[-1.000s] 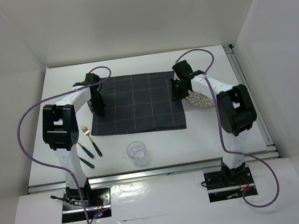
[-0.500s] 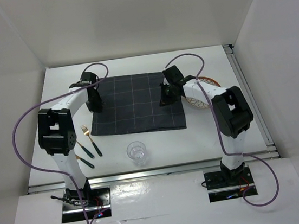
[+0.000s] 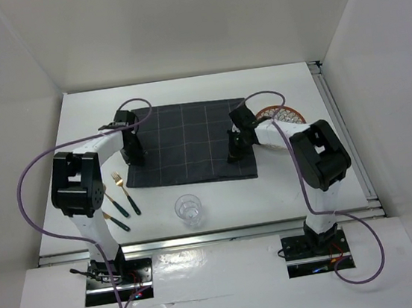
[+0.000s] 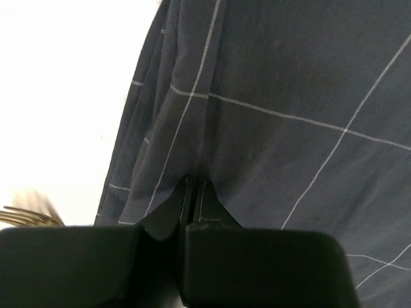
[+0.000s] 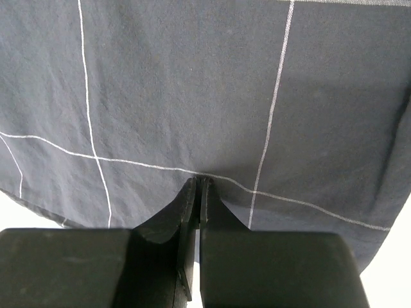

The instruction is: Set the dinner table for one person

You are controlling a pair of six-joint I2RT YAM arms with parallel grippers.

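At the near edge an aluminium rail [image 3: 216, 235] borders the white desk [image 3: 271, 191], with the two arm bases just on its near side. A clear glass [image 3: 189, 209] stands upright close to this rail, near the middle. To its left lie a gold-tined fork [image 3: 126, 194] and two more dark-handled pieces [image 3: 119, 223], side by side and apart from the glass. Bare white surface runs from the glass to the right-hand rail [image 3: 342, 130].

Beyond the glass the dark grid cloth [image 3: 190, 145] lies flat on the desk, its near edge only a little apart from the glass rim. The left claw [image 3: 135, 157] stands on the cloth just inside its left edge. Its fingers are pressed fully together with the tips touching the fabric, which bunches into a low ridge running up to them. The right claw [image 3: 237, 152] is down on the cloth close to its near right corner, fingers likewise pressed together against smooth fabric. I cannot tell whether either one has cloth caught between its tips.

A patterned plate [image 3: 283, 117] sits just past the cloth's right edge, partly under the right arm. A bare strip of desk separates the cloth's far edge from the back wall.
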